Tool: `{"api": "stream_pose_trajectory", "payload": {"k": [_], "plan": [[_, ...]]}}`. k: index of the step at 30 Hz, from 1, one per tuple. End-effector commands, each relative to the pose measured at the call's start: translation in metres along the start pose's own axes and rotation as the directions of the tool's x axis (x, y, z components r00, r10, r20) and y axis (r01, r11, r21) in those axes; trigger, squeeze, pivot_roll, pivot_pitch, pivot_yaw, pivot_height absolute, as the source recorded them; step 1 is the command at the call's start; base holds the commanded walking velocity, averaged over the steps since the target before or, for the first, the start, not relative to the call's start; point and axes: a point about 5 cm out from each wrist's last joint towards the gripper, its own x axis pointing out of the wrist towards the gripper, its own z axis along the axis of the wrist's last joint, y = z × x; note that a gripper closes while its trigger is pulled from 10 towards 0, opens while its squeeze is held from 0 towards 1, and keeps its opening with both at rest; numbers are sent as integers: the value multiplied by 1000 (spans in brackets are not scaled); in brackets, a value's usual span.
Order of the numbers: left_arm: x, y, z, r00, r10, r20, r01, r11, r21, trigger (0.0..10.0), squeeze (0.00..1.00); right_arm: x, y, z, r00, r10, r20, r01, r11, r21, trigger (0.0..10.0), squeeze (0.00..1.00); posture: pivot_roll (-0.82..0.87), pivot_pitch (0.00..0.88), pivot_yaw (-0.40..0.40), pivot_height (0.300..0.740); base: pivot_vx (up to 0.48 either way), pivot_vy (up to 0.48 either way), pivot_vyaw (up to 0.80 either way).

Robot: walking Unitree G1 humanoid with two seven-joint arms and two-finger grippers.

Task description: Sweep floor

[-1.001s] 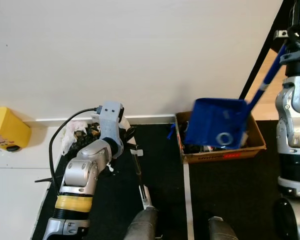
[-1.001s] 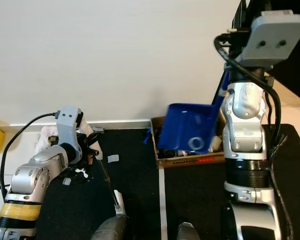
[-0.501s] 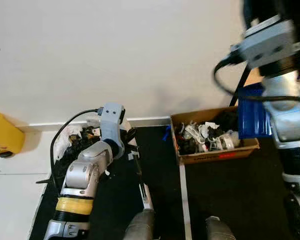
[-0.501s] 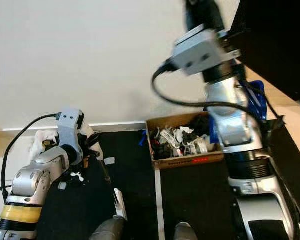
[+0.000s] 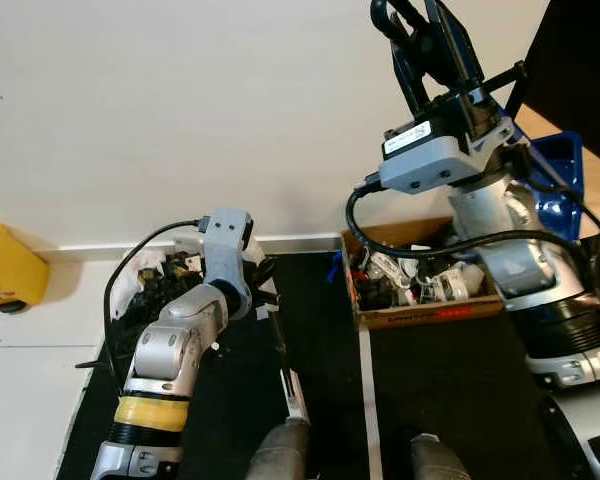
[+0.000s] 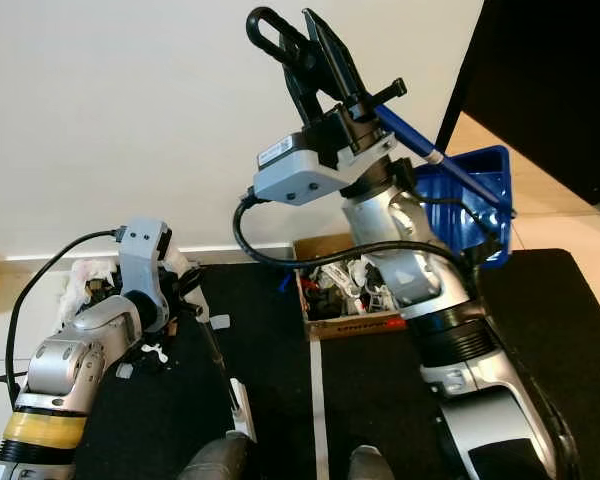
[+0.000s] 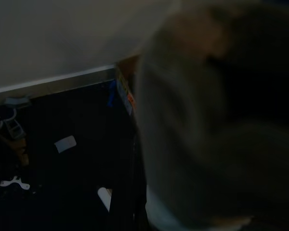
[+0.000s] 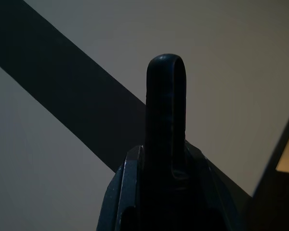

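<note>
Dustpan first: you have the blue pan raised on your right side, behind the right arm, its blue handle slanting up to the right gripper, which points high against the pale wall with its black fingers pinched on that handle. Below it, the cardboard box sits on the black mat against the baseboard, holding mixed litter. Your left gripper reaches low toward the litter pile at the wall; whether its fingers are spread you cannot tell, though a thin dark rod runs from it down the mat. Small white scraps lie beside it, and a yellow toy rests on the white floor, well apart.
</note>
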Motion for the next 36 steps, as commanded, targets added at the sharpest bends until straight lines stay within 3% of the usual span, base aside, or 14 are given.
{"api": "stream_pose_trajectory", "payload": {"k": [1, 9, 11, 17, 20, 28, 29, 30, 36], "plan": [[-1, -3, -2, 1000, -2, 3, 2, 1000, -9, 10000, 0, 8, 12, 17, 986, 77, 147, -73, 997, -36, 10000, 0, 172, 122, 75, 740, 0, 0, 0], [1, -5, -2, 1000, -7, 8, 7, 1000, -14, 10000, 0, 10, 19, 19, 976, 107, 191, -104, 994, -30, 10000, 0, 171, 122, 67, 740, 0, 0, 0], [2, -6, -2, 1000, -7, 8, 7, 1000, -18, 10000, 0, 10, 11, 8, 995, 40, 95, -43, 999, 31, 10000, 0, 173, 123, 66, 740, 0, 0, 0], [0, -6, -5, 1000, -4, 3, 4, 1000, -18, 10000, 0, 6, 5, -6, 998, -32, -55, 39, 991, 129, 10000, 0, 174, 128, 67, 740, 0, 0, 0], [-4, -2, -8, 1000, 10, -5, -11, 1000, -9, 10000, 0, -15, 0, -22, 945, -112, -308, 213, 924, 316, 10000, 0, 175, 132, 76, 740, 0, 0, 0], [-7, 5, -7, 999, 32, 2, -32, 999, 24, 10000, 0, -40, -2, -27, 880, -135, -455, 344, 841, 417, 10000, 0, 165, 132, 84, 740, 0, 0, 0], [-10, 12, -4, 998, 56, 14, -57, 997, 46, 10000, 0, -52, -2, -26, 853, -125, -506, 395, 789, 471, 10000, 0, 168, 135, 90, 740, 0, 0, 0], [-11, 18, -2, 997, 77, 21, -78, 996, 50, 10000, 0, -58, -1, -25, 850, -110, -516, 398, 776, 489, 10000, 0, 168, 135, 90, 740, 0, 0, 0], [-17, 30, 1, 992, 119, 35, -121, 991, 54, 10000, 0, -75, 6, -21, 848, -46, -528, 356, 787, 503, 10000, 0, 167, 136, 87, 740, 0, 0, 0]]}}
